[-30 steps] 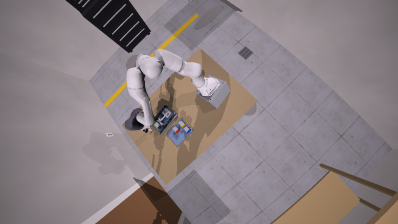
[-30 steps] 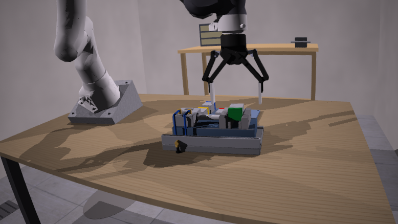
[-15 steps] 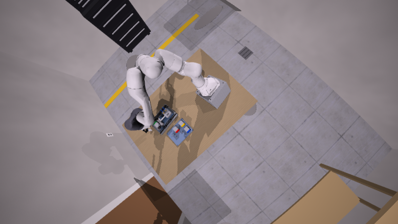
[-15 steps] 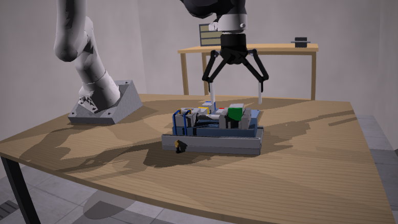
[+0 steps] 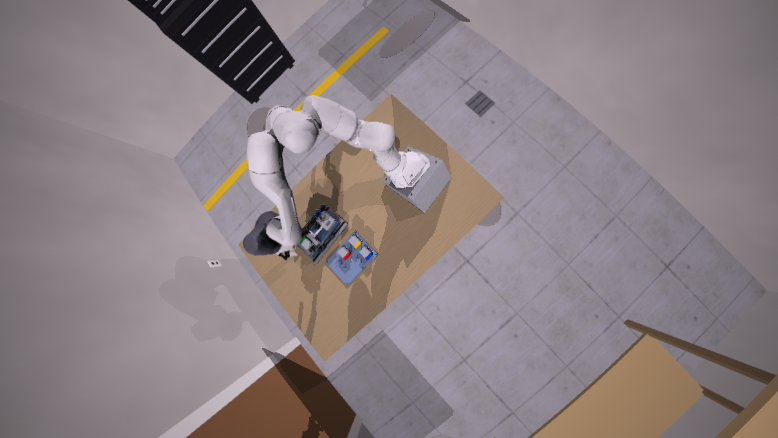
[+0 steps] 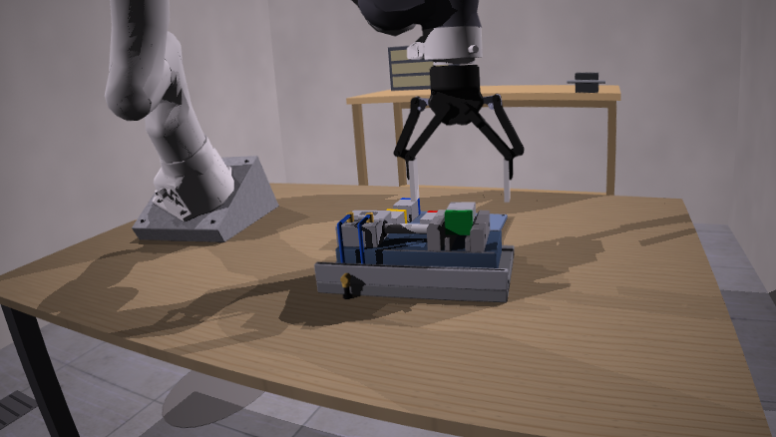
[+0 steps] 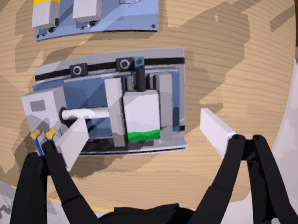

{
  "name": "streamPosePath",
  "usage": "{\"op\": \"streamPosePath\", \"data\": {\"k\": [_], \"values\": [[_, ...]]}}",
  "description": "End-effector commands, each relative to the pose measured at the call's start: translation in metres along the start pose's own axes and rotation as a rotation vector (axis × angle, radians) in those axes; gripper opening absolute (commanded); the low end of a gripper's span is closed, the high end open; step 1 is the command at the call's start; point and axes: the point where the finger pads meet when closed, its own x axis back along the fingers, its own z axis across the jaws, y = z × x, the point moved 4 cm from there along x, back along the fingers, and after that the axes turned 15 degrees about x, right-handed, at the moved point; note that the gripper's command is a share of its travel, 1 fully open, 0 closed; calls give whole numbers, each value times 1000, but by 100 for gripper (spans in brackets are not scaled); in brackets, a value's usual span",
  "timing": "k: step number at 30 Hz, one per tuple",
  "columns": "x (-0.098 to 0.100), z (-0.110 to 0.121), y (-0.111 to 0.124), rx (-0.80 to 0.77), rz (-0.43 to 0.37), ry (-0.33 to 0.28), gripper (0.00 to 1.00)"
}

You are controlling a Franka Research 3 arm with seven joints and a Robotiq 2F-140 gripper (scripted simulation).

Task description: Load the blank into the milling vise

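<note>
The blank with the green end (image 7: 141,115) sits in the vise (image 7: 109,110) between the jaws, its green end (image 6: 457,220) towards the exterior camera and away from the infeed plate. The jaw block with blue hoses (image 6: 355,232) is at the left of the vise in that view, and the plain fixed jaw (image 6: 480,230) is on the right. My gripper (image 6: 459,184) hangs wide open and empty above the vise, a clear gap over the blank. In the wrist view my fingers straddle the near side of the vise. In the top view the vise (image 5: 321,231) shows beside my wrist.
The arm's base (image 6: 208,209) stands at the table's back left. A second table (image 6: 483,95) is behind.
</note>
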Motion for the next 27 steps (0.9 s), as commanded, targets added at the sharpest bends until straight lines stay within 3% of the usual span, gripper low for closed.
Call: {"op": "streamPosePath", "data": {"k": [1,27], "values": [[2,0,0,-3,0,0,100],[5,0,0,-4,0,0,100]]}}
